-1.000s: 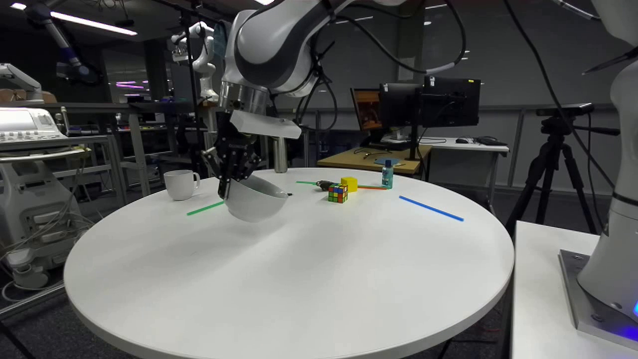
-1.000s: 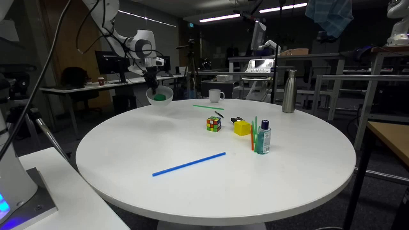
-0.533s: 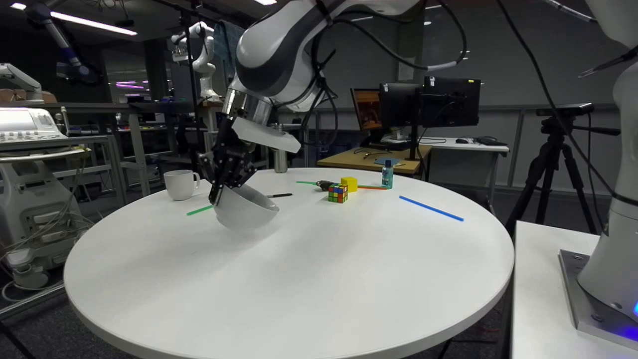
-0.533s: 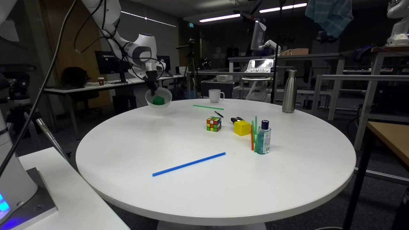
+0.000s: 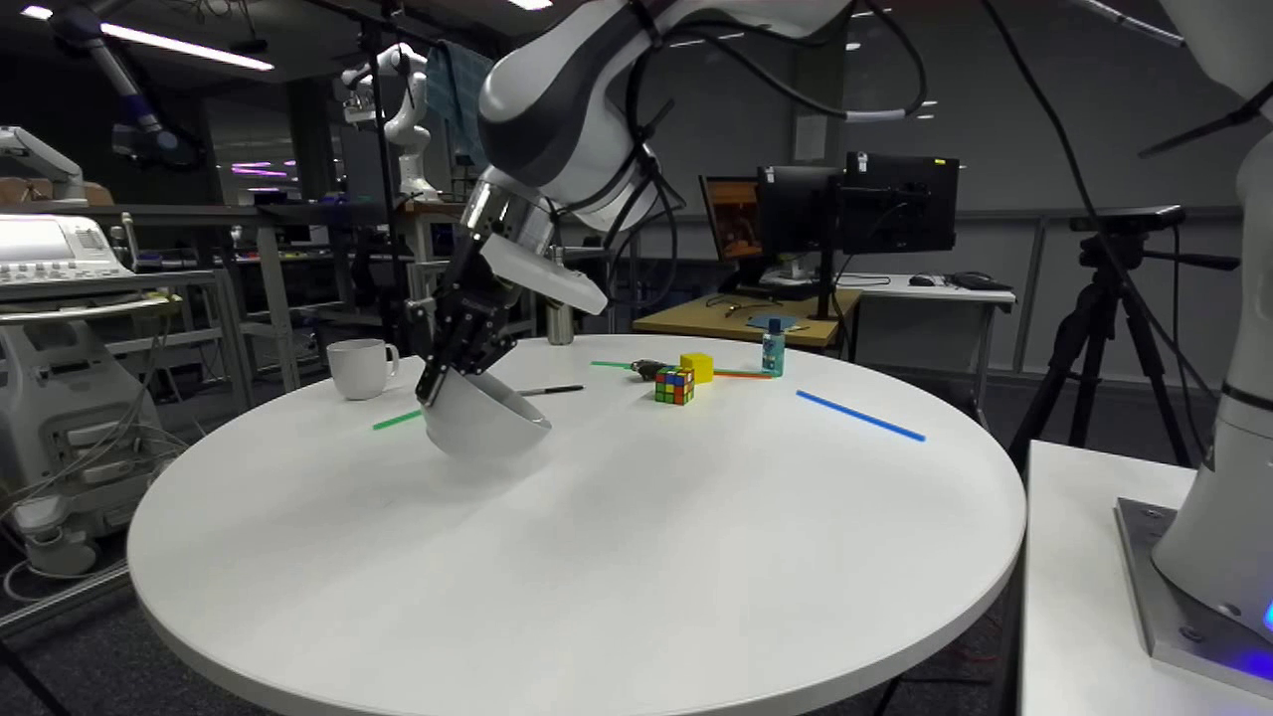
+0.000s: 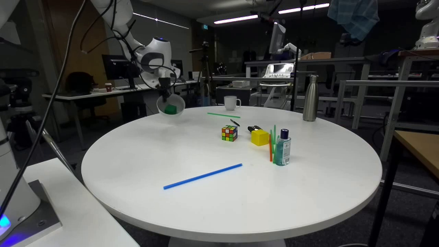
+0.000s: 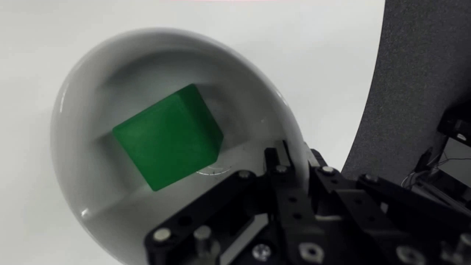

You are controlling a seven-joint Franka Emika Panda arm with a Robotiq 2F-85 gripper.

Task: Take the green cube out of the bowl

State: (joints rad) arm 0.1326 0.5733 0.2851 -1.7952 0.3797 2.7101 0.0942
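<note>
The white bowl [image 5: 482, 418] is tilted, with its opening turned toward my gripper. It also shows in both exterior views [image 6: 180, 103] and the wrist view [image 7: 162, 38]. My gripper [image 7: 297, 154] is shut on the bowl's rim, one finger inside and one outside; the gripper also shows in both exterior views [image 5: 444, 382] [image 6: 165, 97]. The bright green cube [image 7: 165, 141] lies inside the bowl, apart from the fingers. It also shows in an exterior view [image 6: 170, 109]; elsewhere the bowl wall hides it. The bowl is low over the white table [image 5: 617, 557]; I cannot tell whether it touches.
A white mug [image 5: 360, 369] and a green stick [image 5: 398, 420] are near the bowl. A Rubik's cube [image 6: 229, 133], a yellow block [image 6: 260, 137], a pen [image 6: 235, 122], a sanitizer bottle [image 6: 283, 151], a blue stick [image 6: 202, 176] and a steel bottle [image 6: 310, 99] stand or lie around.
My gripper has moved the bowl slightly down and tilted it further, mostly in the first half second. The green cube has sunk slightly in view with the bowl and stays inside it.
</note>
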